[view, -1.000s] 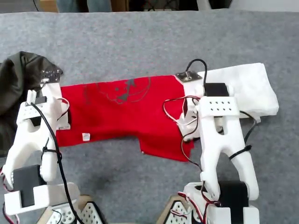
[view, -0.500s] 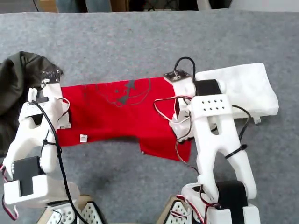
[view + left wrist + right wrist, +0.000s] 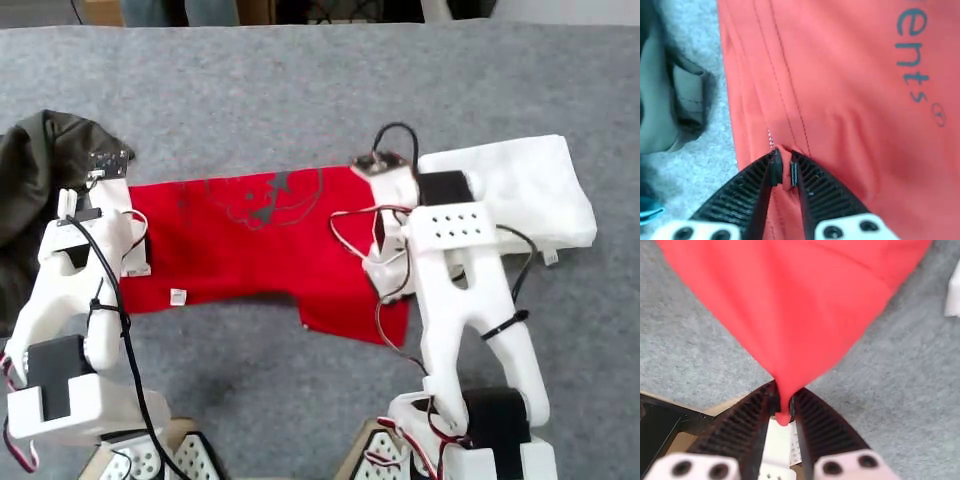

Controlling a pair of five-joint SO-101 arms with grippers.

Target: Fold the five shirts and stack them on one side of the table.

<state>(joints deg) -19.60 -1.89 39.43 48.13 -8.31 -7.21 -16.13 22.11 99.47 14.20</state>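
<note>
Table: a grey, felt-like tabletop with a matted, fuzzy surface.

Red shirt: a smooth red cotton shirt lies spread across the middle of the table as a wide band between the two arms. Its near edge is stepped, with one corner hanging lower on the right arm's side.

White shirt: a white shirt folded into a thick soft rectangle sits at the right side of the table, just beside the red shirt's right end.

Dark garment: a crumpled dark olive garment lies in a heap at the left edge, close to the red shirt's left end.

Left gripper: the left gripper has black ribbed fingers pressed together on a small fold of the red shirt's left edge, which has parallel rows of dark stitching.

Right gripper: the right gripper pinches the red shirt's right end. The cloth gathers into a smooth cone that narrows to a tip between the jaws.

Writing: a dark line graphic sits on the shirt's far half. Teal lettering with a small round mark runs near the left end.

Label: a small white square tag lies on the red cloth by the near edge.
</note>
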